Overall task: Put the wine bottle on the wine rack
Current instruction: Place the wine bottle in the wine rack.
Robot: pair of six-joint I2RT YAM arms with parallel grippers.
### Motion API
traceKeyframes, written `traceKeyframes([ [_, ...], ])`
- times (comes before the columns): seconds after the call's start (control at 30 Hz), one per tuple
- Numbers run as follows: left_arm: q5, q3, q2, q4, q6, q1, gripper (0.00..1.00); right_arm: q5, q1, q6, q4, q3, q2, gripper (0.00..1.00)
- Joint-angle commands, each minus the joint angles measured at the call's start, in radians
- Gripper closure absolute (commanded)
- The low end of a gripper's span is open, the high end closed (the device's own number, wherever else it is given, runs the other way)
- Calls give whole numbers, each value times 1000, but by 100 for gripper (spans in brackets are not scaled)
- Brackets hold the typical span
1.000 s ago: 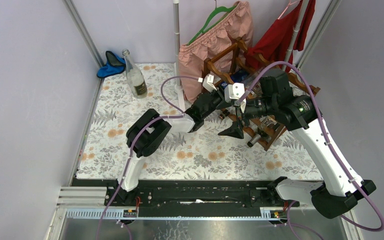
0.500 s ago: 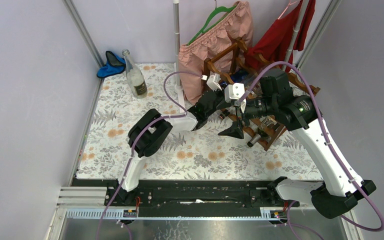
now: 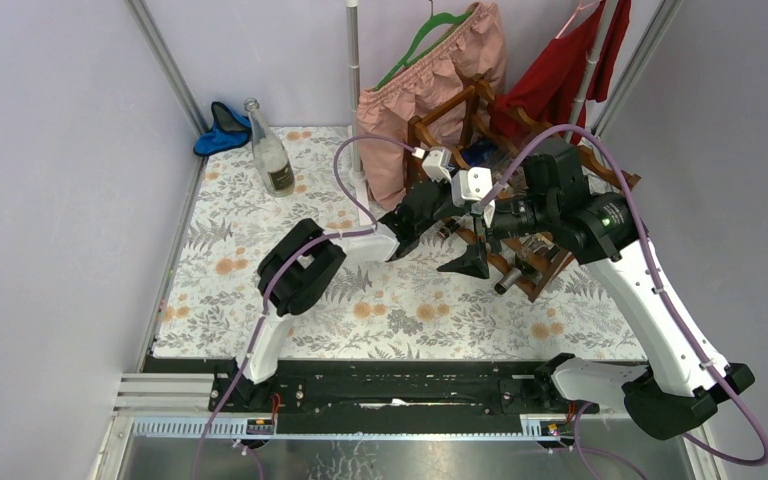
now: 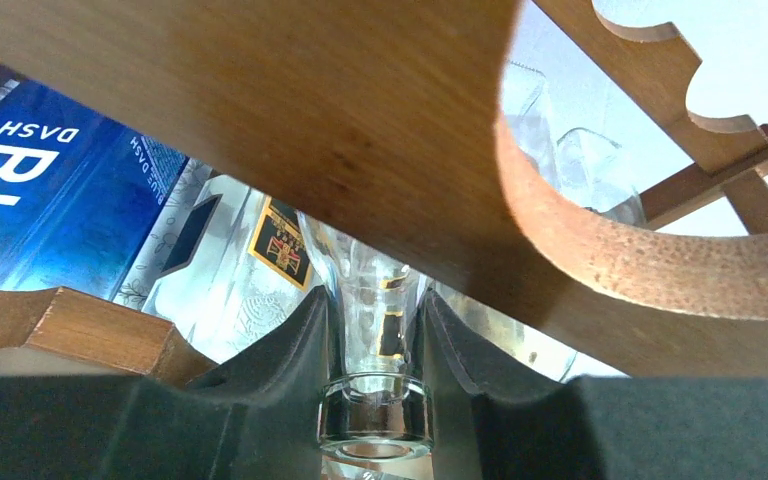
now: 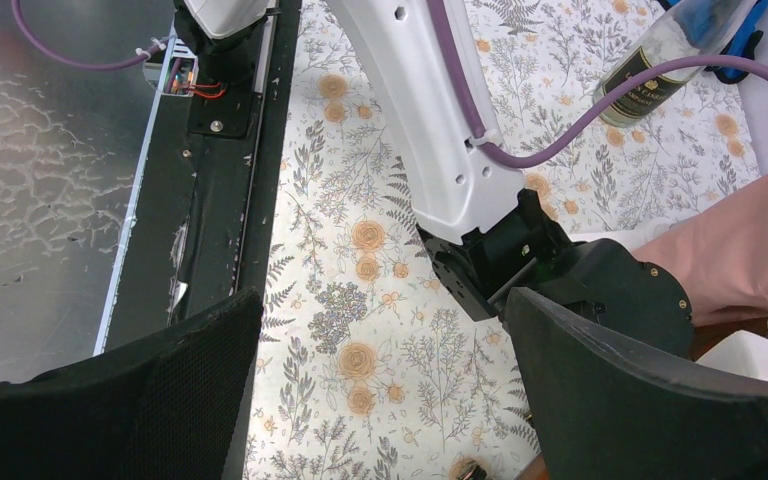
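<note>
Lying neck-outward inside the wine rack (image 4: 360,120), the wine bottle (image 4: 374,420) shows at the bottom centre of the left wrist view, under a scalloped wooden rail. It is clear glass: stiff, smooth and breakable. I judge it slippery, with most of its weight in the body away from the neck. The neck just behind the thick lip looks like the sensible place to hold it, since the lip acts as a stop if the glass slides. A hold that far from the body lets the bottle swing and knock the rails, though. I cannot tell whether it is full.

The left claw (image 4: 375,335) is pinching that neck, with a black pad pressed to each side of it. Beside the bottle, at the left of the same view, a blue box (image 4: 50,190) sits in the rack.

The right claw (image 5: 380,300) is spread wide and holds nothing, hanging over the flowered bench (image 3: 260,300). A second bottle (image 3: 271,150) stands upright in the upper left of the top view, well apart from the rack. A pink garment (image 3: 430,70) hangs behind the rack.

Against the earlier frames, the left arm has pushed a little further toward the rack and its cable loop has risen. The right arm has shifted only slightly, and the standing bottle has not moved.
</note>
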Motion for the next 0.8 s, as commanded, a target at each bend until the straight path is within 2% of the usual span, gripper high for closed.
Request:
traceKeyframes([
  [0.0, -50, 30, -26, 29, 122, -9, 87, -21, -9, -8, 2, -3, -23, 0],
  [0.37, -72, 62, -29, -51, 252, -9, 83, -24, -11, -12, -2, -8, -31, 0],
  [0.63, -70, 60, -28, -68, 286, -1, 76, -26, -9, -14, -3, -8, -32, 0],
  [0.77, -71, 62, -27, -77, 307, -1, 69, -29, -12, -14, -3, -8, -31, 0],
])
